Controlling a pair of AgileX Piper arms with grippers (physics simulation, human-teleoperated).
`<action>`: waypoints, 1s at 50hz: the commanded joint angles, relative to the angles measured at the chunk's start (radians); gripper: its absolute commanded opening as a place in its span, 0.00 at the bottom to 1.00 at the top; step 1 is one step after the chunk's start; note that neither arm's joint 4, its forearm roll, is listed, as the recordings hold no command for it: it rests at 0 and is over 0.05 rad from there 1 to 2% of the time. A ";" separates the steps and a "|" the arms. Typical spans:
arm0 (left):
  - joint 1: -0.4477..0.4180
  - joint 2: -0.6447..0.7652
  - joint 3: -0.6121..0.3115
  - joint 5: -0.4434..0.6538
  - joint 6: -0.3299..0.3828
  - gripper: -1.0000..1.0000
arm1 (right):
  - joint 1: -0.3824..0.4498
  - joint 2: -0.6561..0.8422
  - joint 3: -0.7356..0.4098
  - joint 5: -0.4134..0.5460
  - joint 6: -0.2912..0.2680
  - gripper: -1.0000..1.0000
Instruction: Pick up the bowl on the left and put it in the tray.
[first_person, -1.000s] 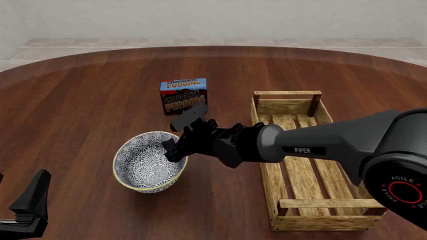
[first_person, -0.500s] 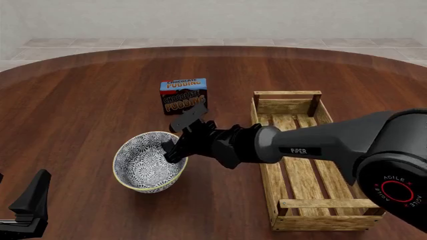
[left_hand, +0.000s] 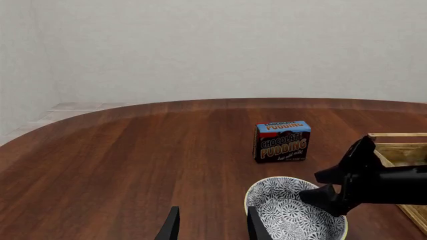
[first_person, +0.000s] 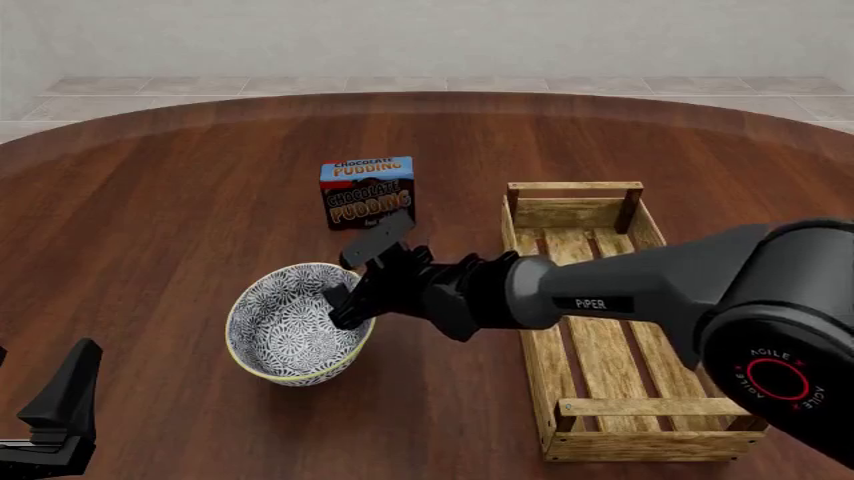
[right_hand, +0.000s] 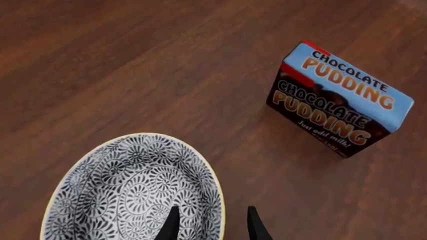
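The bowl (first_person: 287, 325), blue-and-white patterned with a cream rim, stands on the table at front left; it also shows as the bowl (left_hand: 287, 215) and the bowl (right_hand: 127, 190). My right gripper (first_person: 344, 303) is open at its right rim. In the right wrist view the right gripper (right_hand: 212, 225) straddles that rim, one finger inside and one outside. The right gripper (left_hand: 327, 192) shows from the left wrist too. The tray (first_person: 574, 190), a long slatted wooden crate, lies to the right of the bowl. My left gripper (first_person: 60, 400) rests open at the near left, away from the bowl.
A blue-and-brown chocolate pudding box (first_person: 366, 192) stands behind the bowl, a short way beyond my right gripper; it also appears as the pudding box (right_hand: 340, 105) and the pudding box (left_hand: 282, 141). The tray's corner (left_hand: 400, 145) shows past the right arm.
The right arm has crept slightly left and down at the bowl's rim. The bowl, tray, box and left arm have not moved.
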 joint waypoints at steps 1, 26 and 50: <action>0.000 0.000 0.000 0.000 0.000 1.00 | -0.002 0.008 -0.001 -0.004 0.008 1.00; 0.000 0.000 0.000 0.000 0.000 1.00 | 0.028 -0.022 0.047 -0.033 0.035 0.00; 0.000 0.000 0.000 0.000 0.000 1.00 | 0.086 -0.079 0.137 -0.099 0.109 0.00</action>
